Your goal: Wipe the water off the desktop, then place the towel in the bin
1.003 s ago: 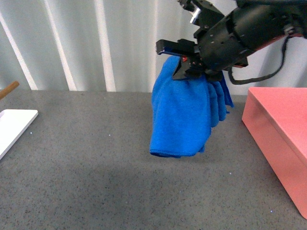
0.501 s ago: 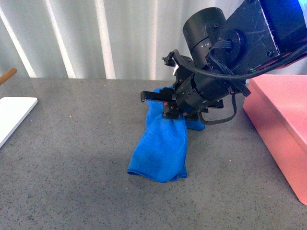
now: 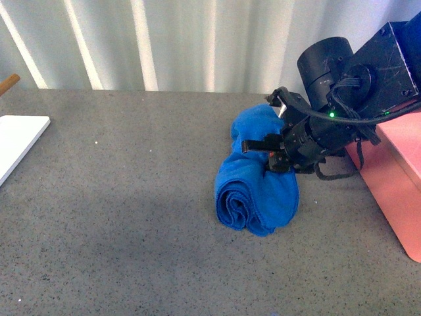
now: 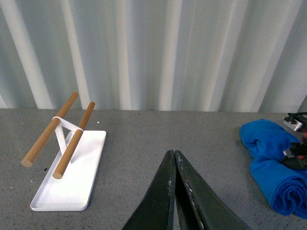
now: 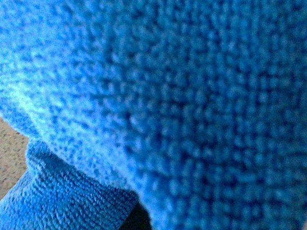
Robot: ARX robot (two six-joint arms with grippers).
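The bright blue towel lies bunched and rolled on the dark grey speckled desktop, right of centre. My right gripper is shut on the towel and presses down on its top. The right wrist view is filled with the towel's blue weave, so the fingers are hidden there. The salmon-pink bin stands at the right edge, just beyond the right arm. From the left wrist the towel appears far to one side, and my left gripper is shut with nothing in it, above bare desktop. No water is discernible.
A flat white board lies at the desktop's left edge; in the left wrist view the board carries a rack of two wooden rods. A pale corrugated wall backs the desktop.
The right gripper has come down and to the right with the towel. The towel hung in the air a second ago; now it lies crumpled on the desktop.
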